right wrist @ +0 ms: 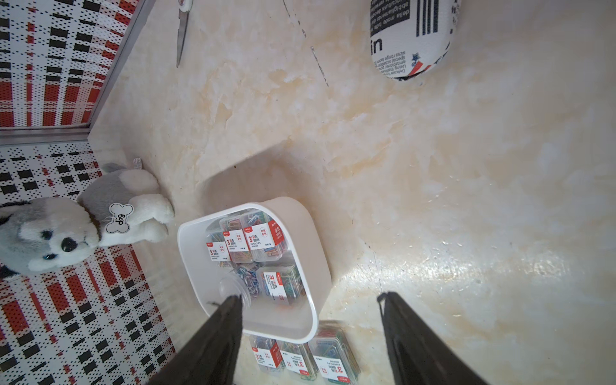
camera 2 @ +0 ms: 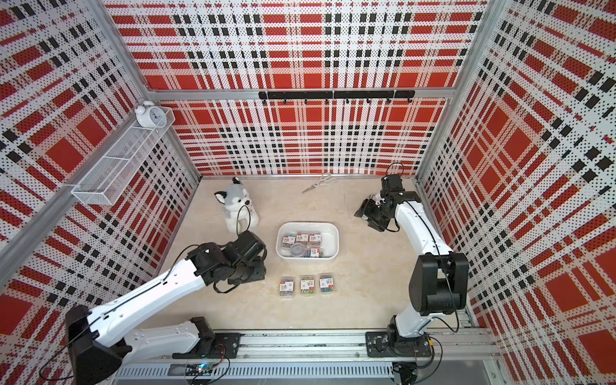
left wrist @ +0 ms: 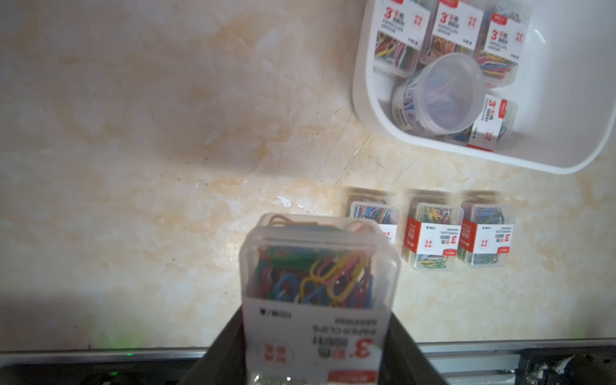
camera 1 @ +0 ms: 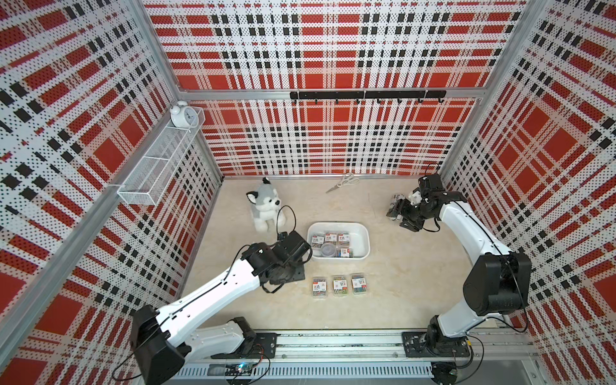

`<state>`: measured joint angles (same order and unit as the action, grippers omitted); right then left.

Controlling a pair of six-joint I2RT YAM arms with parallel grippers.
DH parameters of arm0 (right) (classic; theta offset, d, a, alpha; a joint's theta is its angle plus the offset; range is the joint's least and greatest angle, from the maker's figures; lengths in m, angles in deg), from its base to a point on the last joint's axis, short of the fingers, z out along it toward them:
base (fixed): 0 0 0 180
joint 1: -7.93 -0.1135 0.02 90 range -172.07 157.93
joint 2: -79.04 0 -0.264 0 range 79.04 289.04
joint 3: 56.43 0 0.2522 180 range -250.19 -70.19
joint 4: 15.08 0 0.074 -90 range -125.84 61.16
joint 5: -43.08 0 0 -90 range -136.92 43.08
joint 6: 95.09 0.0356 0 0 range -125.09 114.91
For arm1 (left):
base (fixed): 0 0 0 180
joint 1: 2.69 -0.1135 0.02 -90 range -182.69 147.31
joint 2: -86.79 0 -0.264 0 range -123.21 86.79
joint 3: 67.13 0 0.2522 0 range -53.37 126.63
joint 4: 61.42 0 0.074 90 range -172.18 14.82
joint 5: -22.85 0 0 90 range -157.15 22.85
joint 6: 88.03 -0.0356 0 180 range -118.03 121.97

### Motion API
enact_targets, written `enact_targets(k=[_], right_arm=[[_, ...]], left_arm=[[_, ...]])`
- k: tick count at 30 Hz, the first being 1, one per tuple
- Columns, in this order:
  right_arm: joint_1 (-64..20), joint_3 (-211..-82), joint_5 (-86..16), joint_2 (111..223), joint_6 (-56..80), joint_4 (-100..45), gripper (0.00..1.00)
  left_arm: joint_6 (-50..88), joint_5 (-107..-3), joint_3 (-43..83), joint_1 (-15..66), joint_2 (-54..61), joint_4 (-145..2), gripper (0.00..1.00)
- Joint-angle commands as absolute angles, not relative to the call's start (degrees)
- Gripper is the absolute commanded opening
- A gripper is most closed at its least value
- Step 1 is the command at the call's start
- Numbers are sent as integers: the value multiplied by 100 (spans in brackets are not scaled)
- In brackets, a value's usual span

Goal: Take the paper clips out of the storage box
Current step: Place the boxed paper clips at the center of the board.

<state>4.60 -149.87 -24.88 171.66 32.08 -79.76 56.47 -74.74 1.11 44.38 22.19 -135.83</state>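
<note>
Both top views, plush dog (camera 1: 265, 208) near storage box (camera 1: 359, 238), scissors (camera 1: 344, 183) well apart

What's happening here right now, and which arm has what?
The left gripper is shut on one case of paper clips, held outside the storage box. Three cases lie in a row on the table, on the robot's side of the box. Four more cases and the round tub sit inside it. The right gripper is open and empty, off near the printed cylinder.
</note>
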Motion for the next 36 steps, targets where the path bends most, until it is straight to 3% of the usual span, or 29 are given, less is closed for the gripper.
enact_targets(k=[1, 14, 36], right_arm=[[381, -15088, -2615, 17245, 3244, -7986, 71], [251, -15100, -2741, 17247, 3368, -7933, 71], [186, -15097, -2714, 17335, 3450, -7860, 71]], left_arm=[[6028, -7205, -347, 4571, 2324, -12770, 51], [5883, -7023, -1126, 4741, 1824, -11949, 53], [4711, -7005, -1100, 4172, 1107, -12284, 55]])
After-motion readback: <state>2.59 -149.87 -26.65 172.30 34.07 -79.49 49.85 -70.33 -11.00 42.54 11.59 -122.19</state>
